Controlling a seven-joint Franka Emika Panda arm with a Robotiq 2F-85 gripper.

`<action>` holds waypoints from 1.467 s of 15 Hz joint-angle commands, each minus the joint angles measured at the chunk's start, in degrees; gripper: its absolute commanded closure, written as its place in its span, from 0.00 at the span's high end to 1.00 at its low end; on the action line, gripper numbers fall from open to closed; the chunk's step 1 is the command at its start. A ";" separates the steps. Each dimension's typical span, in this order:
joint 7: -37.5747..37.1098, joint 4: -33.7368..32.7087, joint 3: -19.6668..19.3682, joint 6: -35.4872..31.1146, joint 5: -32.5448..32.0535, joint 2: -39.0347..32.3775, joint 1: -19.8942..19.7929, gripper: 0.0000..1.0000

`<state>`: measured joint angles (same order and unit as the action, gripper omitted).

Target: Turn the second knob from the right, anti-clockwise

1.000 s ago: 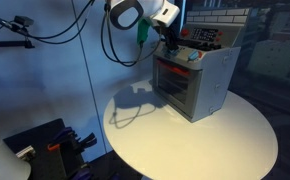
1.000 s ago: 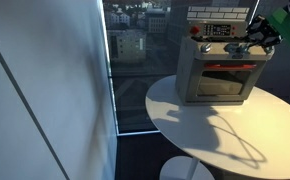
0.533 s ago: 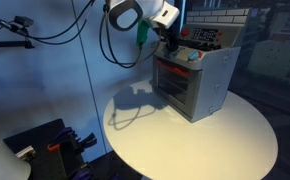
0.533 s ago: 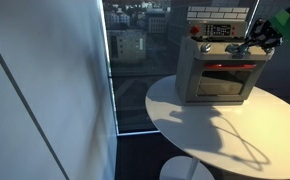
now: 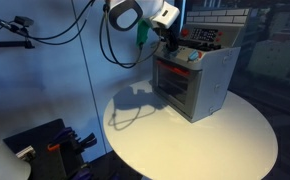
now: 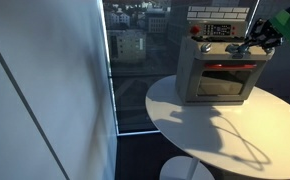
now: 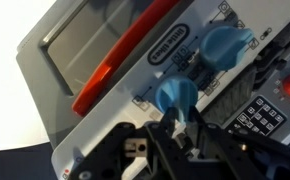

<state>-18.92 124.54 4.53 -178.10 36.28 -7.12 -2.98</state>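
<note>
Unmoved end effector (image 7: 173, 128), knob (image 7: 177, 95) detail wrist-only

Lab-like high-rise room, round white table (image 5: 217, 137), window on city buildings (image 6: 135, 42), hanging cables (image 5: 55, 37).

The arm (image 5: 123, 14) sweeps in from above, its white wrist (image 5: 163, 13) angled down, and the gripper (image 5: 171, 44) points low and forward. In an exterior view the gripper (image 6: 249, 44) enters from the right edge. In the wrist view, the dark fingers (image 7: 157, 138) sit close together, though how tightly they are closed is unclear.
</note>
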 commanded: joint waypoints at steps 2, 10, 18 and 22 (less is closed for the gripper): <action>0.21 0.37 -0.70 -0.36 -2.89 0.62 0.46 0.08; -0.63 1.40 -3.58 0.31 -11.32 1.21 1.86 0.08; -4.75 1.84 -8.03 1.40 -22.96 1.75 4.66 0.07; -7.37 1.49 -10.38 2.47 -28.96 1.90 6.30 0.07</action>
<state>-24.02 125.83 -3.26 -177.57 11.67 -6.56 2.14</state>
